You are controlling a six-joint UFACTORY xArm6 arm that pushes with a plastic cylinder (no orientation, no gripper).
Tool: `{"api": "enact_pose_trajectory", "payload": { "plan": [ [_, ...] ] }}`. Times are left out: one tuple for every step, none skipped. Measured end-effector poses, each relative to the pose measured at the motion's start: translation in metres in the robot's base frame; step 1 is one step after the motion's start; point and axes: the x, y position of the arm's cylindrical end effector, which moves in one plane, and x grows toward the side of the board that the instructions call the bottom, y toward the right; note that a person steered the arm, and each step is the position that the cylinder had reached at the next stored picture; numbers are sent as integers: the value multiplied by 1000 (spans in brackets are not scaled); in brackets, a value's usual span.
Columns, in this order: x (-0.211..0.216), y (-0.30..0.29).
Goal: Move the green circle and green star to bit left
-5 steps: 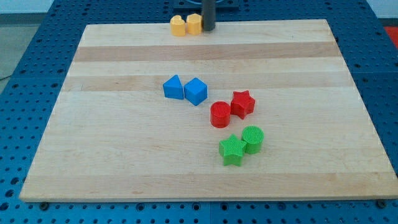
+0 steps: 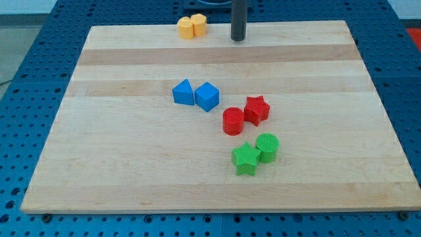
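Note:
The green circle (image 2: 268,147) and the green star (image 2: 246,158) sit touching each other on the wooden board (image 2: 131,164), right of centre toward the view's bottom; the star is to the left and slightly lower. My tip (image 2: 238,39) is at the board's top edge, near the middle, far above both green blocks and touching no block.
A red circle (image 2: 233,122) and a red star (image 2: 256,109) sit just above the green pair. A blue triangle (image 2: 183,92) and a blue cube (image 2: 207,96) lie left of them. Two yellow blocks (image 2: 191,27) sit at the top edge, left of my tip.
My tip has moved right and slightly down, away from the yellow blocks. The yellow blocks have shifted a little to the left and up. The green blocks have not moved.

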Motion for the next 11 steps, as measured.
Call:
{"api": "enact_pose_trajectory", "payload": {
  "plan": [
    [13, 82],
    [53, 158],
    [111, 221],
    [178, 227],
    [246, 218],
    [306, 198],
    [351, 164],
    [363, 118],
    [361, 95],
    [346, 119],
    [316, 117]
  ]
}}
